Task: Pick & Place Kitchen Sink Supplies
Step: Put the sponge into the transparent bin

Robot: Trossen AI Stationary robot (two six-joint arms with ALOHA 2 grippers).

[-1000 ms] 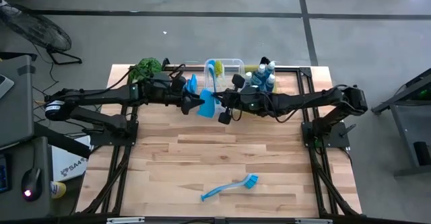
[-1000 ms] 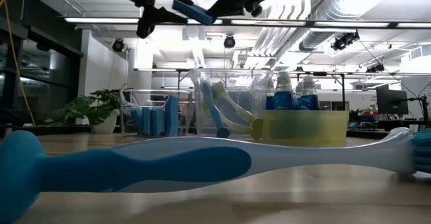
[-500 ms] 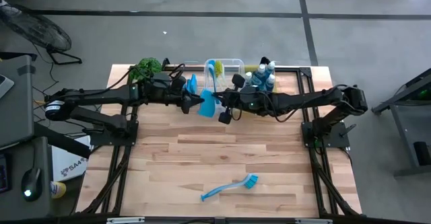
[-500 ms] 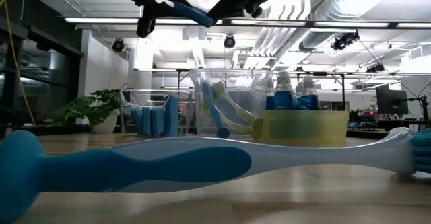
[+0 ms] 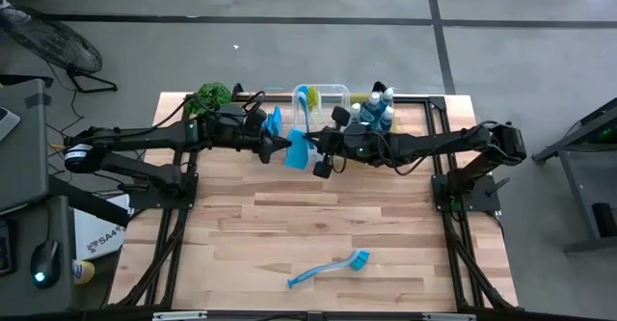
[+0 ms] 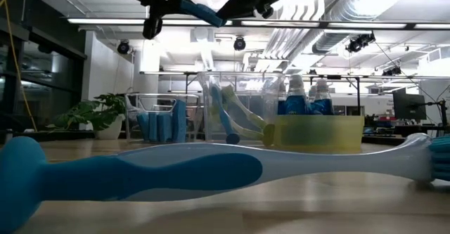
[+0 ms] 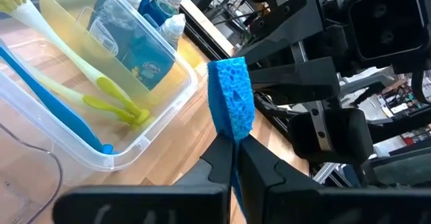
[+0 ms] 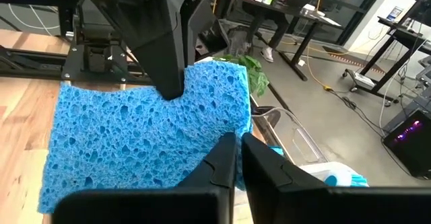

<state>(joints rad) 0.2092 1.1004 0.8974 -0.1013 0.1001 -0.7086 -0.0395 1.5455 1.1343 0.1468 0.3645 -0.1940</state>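
- The left gripper had closed since a second ago; both arms stayed locked over the table's far middle.
- The left gripper [image 5: 286,146] pinched the blue sponge [image 5: 297,148] by one edge, the slab held roughly flat.
- The right gripper [image 5: 310,147] was clamped on the sponge's opposite edge.
- Nearer the front, a blue dish brush [image 5: 328,269] lay flat, bristles pointing right and away.
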